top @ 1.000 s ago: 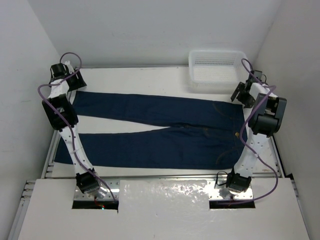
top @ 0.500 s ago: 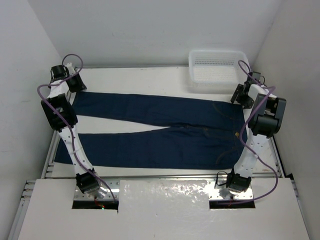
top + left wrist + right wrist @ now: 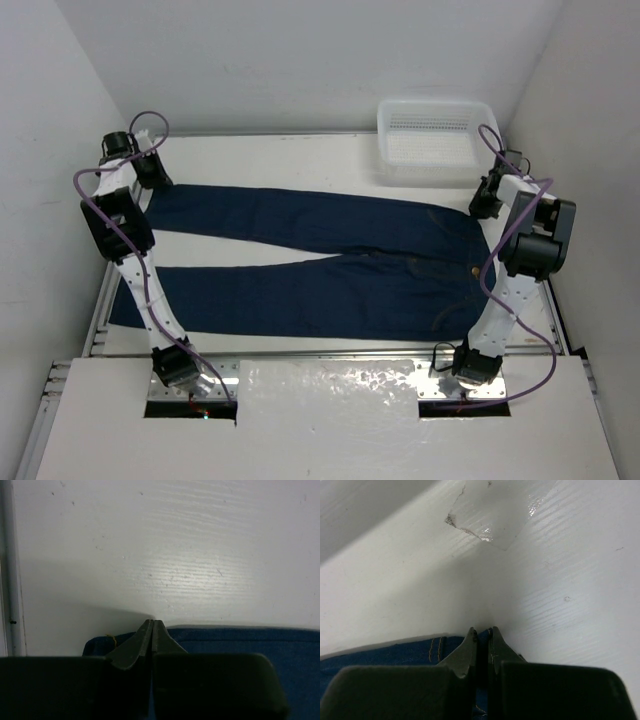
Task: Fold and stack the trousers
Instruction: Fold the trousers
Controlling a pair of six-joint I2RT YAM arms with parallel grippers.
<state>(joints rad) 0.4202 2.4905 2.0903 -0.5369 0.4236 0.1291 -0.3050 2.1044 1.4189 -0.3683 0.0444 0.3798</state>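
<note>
- The trousers (image 3: 330,262) lie spread flat on the bench (image 3: 270,158).
- Left end effector (image 3: 152,623): fingers pressed together at the trousers' far hem.
- Right end effector (image 3: 483,630): pinching the trousers' waistband corner.

one trousers (image 3: 330,295), one basket (image 3: 436,104), two arms (image 3: 141,282)

Bare table (image 3: 270,160) runs as a strip along the far edge, behind the trousers (image 3: 320,260), open from the left corner to the white mesh basket (image 3: 435,135); the basket fills the far right corner, near the right gripper (image 3: 488,200), so room there is tight (the right wall (image 3: 590,150) closes in on the other side); the left gripper (image 3: 150,172) sits at the far left hem, close to the left wall (image 3: 50,180); between the two legs a narrow wedge of bare table opens toward the left; the left arm (image 3: 140,280) crosses the near leg's cuff end.
</note>
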